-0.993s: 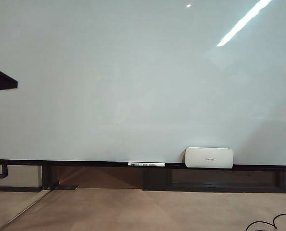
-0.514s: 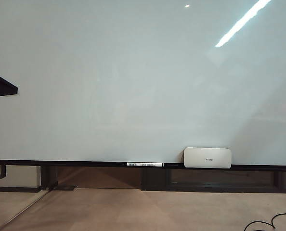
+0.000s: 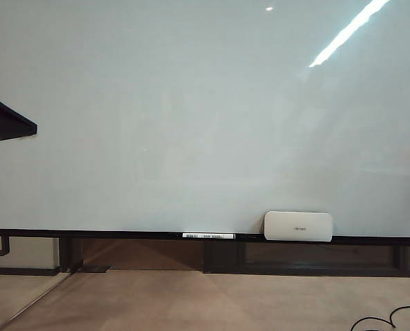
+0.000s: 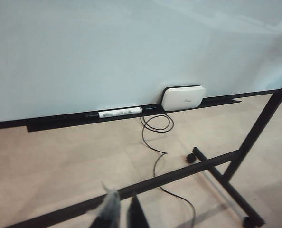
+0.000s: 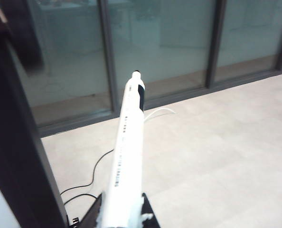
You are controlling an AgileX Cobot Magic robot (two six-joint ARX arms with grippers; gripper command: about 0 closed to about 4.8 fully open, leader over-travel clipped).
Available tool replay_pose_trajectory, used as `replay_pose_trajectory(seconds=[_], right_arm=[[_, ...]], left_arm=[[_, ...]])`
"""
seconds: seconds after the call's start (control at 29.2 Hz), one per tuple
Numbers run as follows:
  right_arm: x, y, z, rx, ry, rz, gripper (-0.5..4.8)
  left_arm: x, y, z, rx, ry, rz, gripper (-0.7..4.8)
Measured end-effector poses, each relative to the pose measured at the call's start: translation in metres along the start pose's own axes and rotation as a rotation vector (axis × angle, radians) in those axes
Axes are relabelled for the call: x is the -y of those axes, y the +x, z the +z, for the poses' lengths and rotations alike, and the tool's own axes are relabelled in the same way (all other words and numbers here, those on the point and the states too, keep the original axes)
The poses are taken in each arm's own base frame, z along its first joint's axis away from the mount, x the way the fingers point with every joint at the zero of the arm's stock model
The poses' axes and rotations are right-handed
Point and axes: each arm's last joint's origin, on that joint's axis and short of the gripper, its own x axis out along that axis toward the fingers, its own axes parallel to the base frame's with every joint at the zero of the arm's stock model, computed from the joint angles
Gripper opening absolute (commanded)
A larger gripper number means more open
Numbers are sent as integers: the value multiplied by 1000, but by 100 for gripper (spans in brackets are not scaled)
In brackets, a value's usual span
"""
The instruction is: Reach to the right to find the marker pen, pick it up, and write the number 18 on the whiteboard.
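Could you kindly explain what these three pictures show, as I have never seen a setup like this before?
This is a two-armed robot facing a blank whiteboard. The wide picture comes from a camera off the arms, the other two from cameras on its wrists. On the board's ledge lie a white eraser and a white labelled pen. The left gripper is empty and faces the board. The right gripper holds a marker pen, pointing towards glass panels. Nothing is written yet.

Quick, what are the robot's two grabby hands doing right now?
Left gripper: nearly closed, empty.
Right gripper: closed on a long white marker pen.
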Motion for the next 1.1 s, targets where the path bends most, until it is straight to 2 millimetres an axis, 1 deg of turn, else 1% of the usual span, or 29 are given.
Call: replay_pose_trajectory(seconds=[0.07, 0.1, 0.27, 0.31, 0.38, 0.48, 0.55, 0.65, 0.72, 0.86, 0.89, 0.99, 1.1], right_arm=[[-5, -10, 14, -26, 10, -45, -4], [-8, -14, 18, -45, 17, -62, -4], [-21, -35, 30, -156, 95, -84, -4], [-25, -38, 34, -164, 102, -80, -4], [-39, -48, 47, -168, 105, -63, -4], [-61, -67, 74, -120, 98, -9, -4], [-74, -80, 88, -114, 110, 40, -4], [-95, -99, 98, -176, 142, 82, -4], [-111, -110, 101, -228, 156, 112, -4], [-158, -136, 110, -302, 161, 222, -4], [-173, -145, 114, -309, 153, 265, -4], [-211, -171, 127, -290, 118, 389, -4], [-245, -197, 138, -262, 89, 520, -4]], left_arm=[[1, 2, 7, 5, -18, -35, 25], [2, 4, 13, 17, -20, -71, 26], [11, 11, 55, 78, -30, -319, 27], [13, 11, 60, 85, -26, -354, 27], [15, 11, 67, 86, -26, -418, 27], [18, 10, 76, 76, -34, -499, 27], [21, 9, 88, 83, -48, -565, 27], [27, 2, 109, 104, -61, -651, 27], [32, -4, 121, 117, -69, -699, 27], [42, -25, 143, 166, -52, -759, 26], [45, -32, 149, 189, -34, -770, 26], [55, -53, 164, 249, 13, -788, 26], [62, -68, 172, 273, 30, -788, 26]])
